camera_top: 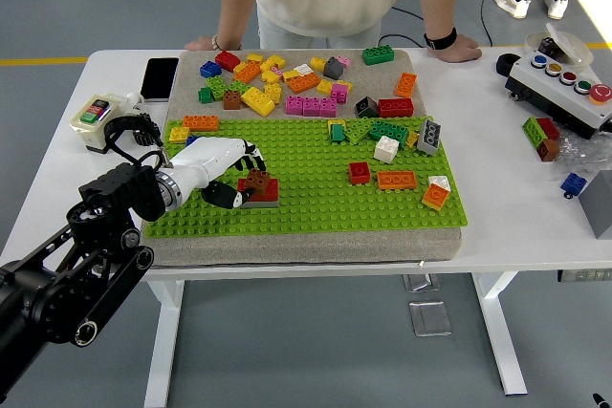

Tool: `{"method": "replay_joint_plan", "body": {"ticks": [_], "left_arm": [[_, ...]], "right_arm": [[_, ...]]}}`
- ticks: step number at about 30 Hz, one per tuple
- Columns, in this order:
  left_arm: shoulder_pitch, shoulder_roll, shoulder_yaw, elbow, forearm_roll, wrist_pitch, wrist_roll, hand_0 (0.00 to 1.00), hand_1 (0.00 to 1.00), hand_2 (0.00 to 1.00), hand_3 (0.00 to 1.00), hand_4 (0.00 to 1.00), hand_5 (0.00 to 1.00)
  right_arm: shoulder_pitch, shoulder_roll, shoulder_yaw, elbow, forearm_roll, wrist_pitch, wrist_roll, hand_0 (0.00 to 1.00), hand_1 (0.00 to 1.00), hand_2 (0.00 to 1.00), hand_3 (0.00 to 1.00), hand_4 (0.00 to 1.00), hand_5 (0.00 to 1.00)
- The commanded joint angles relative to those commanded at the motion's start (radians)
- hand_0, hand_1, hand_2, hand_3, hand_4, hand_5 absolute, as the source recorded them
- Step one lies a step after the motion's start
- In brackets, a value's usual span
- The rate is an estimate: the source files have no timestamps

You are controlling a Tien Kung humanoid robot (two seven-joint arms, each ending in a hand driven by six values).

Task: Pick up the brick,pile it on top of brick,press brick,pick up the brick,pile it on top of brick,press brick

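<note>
A small brown brick (254, 180) sits on top of a red brick (265, 190) at the left of the green baseplate (316, 203). My left hand (233, 175) reaches in from the lower left. Its fingers (251, 154) curl over the brown brick from behind and the thumb (223, 197) lies in front, so the hand closes on the brick. More loose bricks lie on the plate: a red one (359, 172), an orange one (396, 180) and a white one (385, 148). My right arm is out of view.
Several coloured bricks (287, 83) are heaped on the grey mat behind the plate. A person stands at the far side, one hand (203, 43) and the other hand (455, 48) resting on the table. A phone (159, 77) and a switch box (96, 114) lie left, a button box (564, 78) right.
</note>
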Motion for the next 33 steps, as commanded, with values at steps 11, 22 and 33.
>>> {"method": "replay_joint_plan", "body": {"ticks": [11, 22, 33], "left_arm": [[0.0, -0.002, -0.005, -0.001, -0.002, -0.007, -0.002, 0.709, 0.645, 0.616, 0.562, 0.473, 0.027], [-0.002, -0.003, -0.008, 0.002, -0.004, -0.013, -0.007, 0.728, 0.651, 0.62, 0.565, 0.501, 0.042], [-0.003, -0.005, -0.011, 0.005, -0.002, -0.017, -0.007, 0.756, 0.669, 0.633, 0.576, 0.567, 0.073]], "right_arm": [[0.0, -0.001, 0.0, 0.0, 0.0, 0.0, 0.001, 0.755, 0.676, 0.725, 0.737, 0.998, 0.642], [0.001, -0.001, 0.001, 0.0, 0.0, 0.0, 0.0, 0.752, 0.676, 0.725, 0.736, 0.998, 0.642], [0.0, -0.001, 0.001, 0.0, 0.001, 0.002, 0.0, 0.751, 0.675, 0.725, 0.735, 0.998, 0.643]]}}
